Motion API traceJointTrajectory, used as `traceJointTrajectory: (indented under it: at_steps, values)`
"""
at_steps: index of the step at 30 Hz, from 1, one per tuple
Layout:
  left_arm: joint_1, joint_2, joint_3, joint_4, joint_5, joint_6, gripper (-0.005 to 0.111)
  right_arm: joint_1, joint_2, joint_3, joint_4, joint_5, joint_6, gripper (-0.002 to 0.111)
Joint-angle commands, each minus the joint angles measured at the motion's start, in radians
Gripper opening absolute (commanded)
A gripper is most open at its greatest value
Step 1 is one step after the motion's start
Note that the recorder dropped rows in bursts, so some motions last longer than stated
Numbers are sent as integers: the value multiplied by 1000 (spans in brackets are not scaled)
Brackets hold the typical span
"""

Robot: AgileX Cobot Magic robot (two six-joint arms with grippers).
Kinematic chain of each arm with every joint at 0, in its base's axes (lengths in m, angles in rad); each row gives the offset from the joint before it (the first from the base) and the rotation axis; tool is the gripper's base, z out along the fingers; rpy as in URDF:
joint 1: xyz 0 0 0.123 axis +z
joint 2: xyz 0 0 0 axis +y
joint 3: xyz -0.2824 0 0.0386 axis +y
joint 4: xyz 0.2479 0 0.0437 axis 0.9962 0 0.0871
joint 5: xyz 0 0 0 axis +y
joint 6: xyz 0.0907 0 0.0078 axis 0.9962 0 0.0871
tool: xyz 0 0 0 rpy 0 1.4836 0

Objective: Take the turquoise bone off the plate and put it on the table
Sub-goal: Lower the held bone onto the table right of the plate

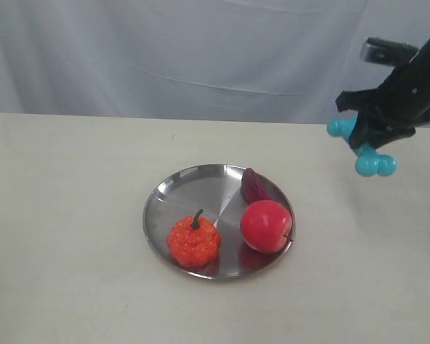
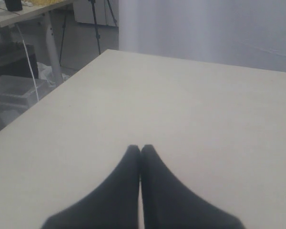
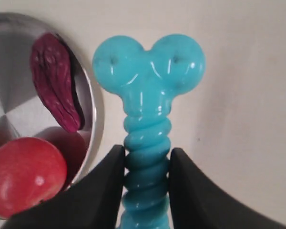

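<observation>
My right gripper [image 1: 368, 140] is shut on the ribbed shaft of the turquoise bone [image 1: 373, 163], holding it in the air above the cream table [image 1: 72, 215], to the right of the steel plate [image 1: 193, 190]. In the right wrist view the bone [image 3: 148, 90] hangs between the black fingers [image 3: 105, 176] of the right gripper [image 3: 147, 164], its two-knobbed end over bare table just beyond the plate's rim [image 3: 96, 109]. The left gripper [image 2: 140, 150] shows only in the left wrist view, shut on nothing over bare tabletop.
On the plate lie an orange pumpkin-like fruit [image 1: 193, 240], a red apple [image 1: 266, 226] and a dark red wrinkled fruit [image 1: 254, 186]. A white curtain [image 1: 201, 50] hangs behind the table's far edge. The left wrist view shows the table's edge [image 2: 52, 90] with floor clutter beyond.
</observation>
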Motion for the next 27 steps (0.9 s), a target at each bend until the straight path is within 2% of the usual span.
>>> traceJointTrajectory:
  at_steps: [1,8,15,20,24,26,27]
  values:
    - [3,-1,3,-1,-5,-4,0,5,80,45,-8,-23,6,-1]
    - [3,-1,3,-1,-5,-4,0,99,196,65,-32,-63,16,-1]
    - [3,-1,3,-1,-5,-4,0,198,236,65,-233,-137,217,-1]
    - [3,-1,3,-1,-5,-4,0,206,236,65,-265,-141,255,-1]
    - [3,-1,3,-1,-5,-4,0,206,236,65,-260,-133,205,0]
    - [3,-1,3,-1,-5,-4,0,206,236,65,-260,-133,192,4]
    - [3,-1,3,-1,-5,-4,0,206,236,65,-260,-133,192,10]
